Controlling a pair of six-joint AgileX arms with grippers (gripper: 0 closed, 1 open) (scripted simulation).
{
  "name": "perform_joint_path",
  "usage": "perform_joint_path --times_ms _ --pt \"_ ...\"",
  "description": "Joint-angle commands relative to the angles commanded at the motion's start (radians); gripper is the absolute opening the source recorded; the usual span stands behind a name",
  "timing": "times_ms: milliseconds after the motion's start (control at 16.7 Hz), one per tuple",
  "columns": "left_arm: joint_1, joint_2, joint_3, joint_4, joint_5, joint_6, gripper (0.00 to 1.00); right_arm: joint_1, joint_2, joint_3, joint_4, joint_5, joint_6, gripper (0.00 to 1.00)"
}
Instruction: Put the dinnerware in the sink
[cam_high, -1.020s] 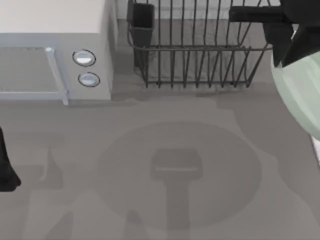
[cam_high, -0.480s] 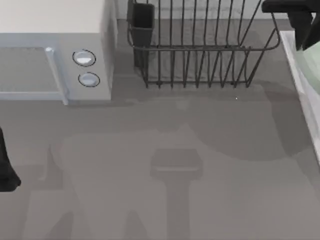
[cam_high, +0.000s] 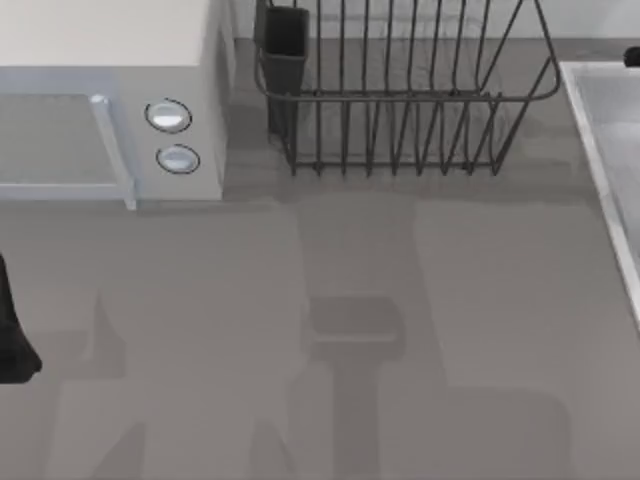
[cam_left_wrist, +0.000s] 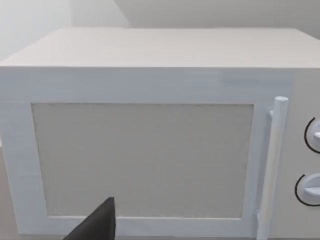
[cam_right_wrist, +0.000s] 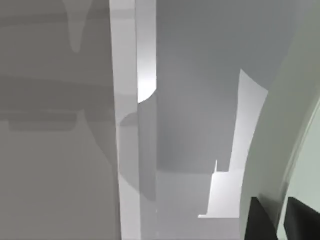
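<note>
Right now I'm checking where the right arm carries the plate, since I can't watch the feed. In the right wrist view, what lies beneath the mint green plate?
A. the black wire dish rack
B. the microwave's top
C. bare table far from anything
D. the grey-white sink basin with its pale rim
D: in the right wrist view the plate hangs over the sink, held at its edge by the right gripper.
</note>
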Motion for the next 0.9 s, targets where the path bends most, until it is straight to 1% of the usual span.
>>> perform_joint_path --times_ms 240,900 --pt "0.000 0.000 0.000 0.000 0.000 0.000 1.00 0.000 0.000 0.000 0.000 0.000 0.000 0.00" --pt "0.000 0.000 0.000 0.000 0.000 0.000 1.00 0.000 0.000 0.000 0.000 0.000 0.000 0.83"
